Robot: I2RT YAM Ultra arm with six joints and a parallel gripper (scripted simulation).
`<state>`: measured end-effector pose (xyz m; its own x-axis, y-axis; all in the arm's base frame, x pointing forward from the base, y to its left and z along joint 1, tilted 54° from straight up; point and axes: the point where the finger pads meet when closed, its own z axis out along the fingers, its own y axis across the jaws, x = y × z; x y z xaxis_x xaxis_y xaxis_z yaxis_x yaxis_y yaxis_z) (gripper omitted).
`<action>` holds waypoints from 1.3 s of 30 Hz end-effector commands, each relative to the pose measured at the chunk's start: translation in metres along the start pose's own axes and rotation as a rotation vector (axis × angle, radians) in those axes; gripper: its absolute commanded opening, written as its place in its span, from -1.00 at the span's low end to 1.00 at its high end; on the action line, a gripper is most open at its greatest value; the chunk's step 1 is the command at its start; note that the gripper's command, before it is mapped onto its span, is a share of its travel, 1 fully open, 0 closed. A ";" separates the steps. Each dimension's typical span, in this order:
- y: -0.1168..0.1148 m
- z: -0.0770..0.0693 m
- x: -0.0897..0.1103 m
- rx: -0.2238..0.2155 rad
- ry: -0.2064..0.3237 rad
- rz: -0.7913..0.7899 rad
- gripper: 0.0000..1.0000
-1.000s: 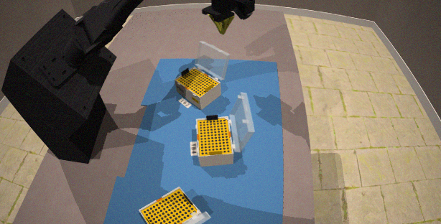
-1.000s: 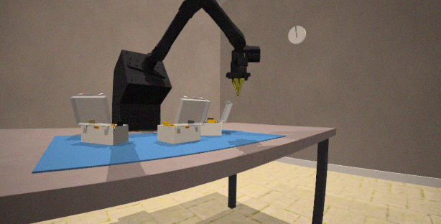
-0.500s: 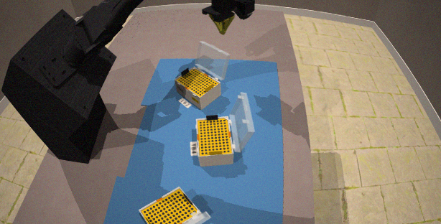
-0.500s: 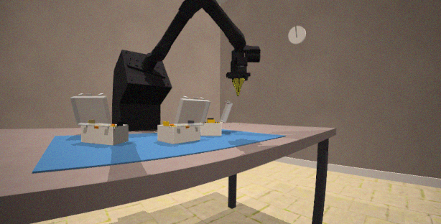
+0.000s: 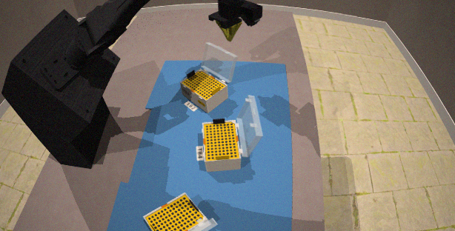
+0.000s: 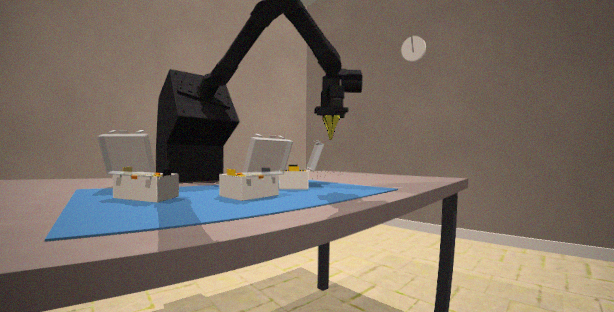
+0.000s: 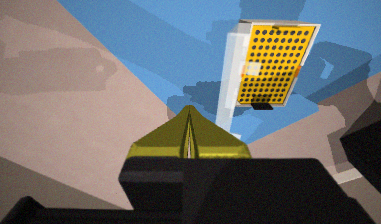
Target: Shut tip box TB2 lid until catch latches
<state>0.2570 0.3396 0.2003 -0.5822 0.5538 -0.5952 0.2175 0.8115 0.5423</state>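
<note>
Tip boxes, three of them, stand loose on the blue bench mat (image 5: 267,182), all with their clear lids up, and their ID stickers are too blurred to tell which is TB2. The far box (image 5: 204,87) sits turned at an angle near the mat's far edge, its lid (image 5: 219,61) raised behind the yellow insert; a small strip of label tape (image 5: 190,105) lies on the mat just beside its front corner. The middle box (image 5: 221,145) stands near the centre of the mat with its lid (image 5: 250,124) swung up along its right side, and open blue mat lies all round it. The near box (image 5: 175,215) sits at the mat's near end, partly cut off by the bottom of the top view. The gripper (image 5: 230,33) hangs high above the bare brown table (image 6: 410,186) beyond the mat's far edge, well apart from every box, with clear air between its tip and the far box's lid. Its yellow fingers are clenched into a single point and grasp nothing. In the wrist view the far box's insert (image 7: 273,62) shows ahead of the fingertips, with the lid edge-on beside it. The dark arm base (image 5: 22,86) stands off the mat's left side.
</note>
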 end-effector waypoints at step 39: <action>-0.001 0.029 0.000 -0.020 0.001 0.000 -1.00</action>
<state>0.2815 0.3451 0.1771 -0.5852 0.5478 -0.5978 0.2093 0.8143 0.5413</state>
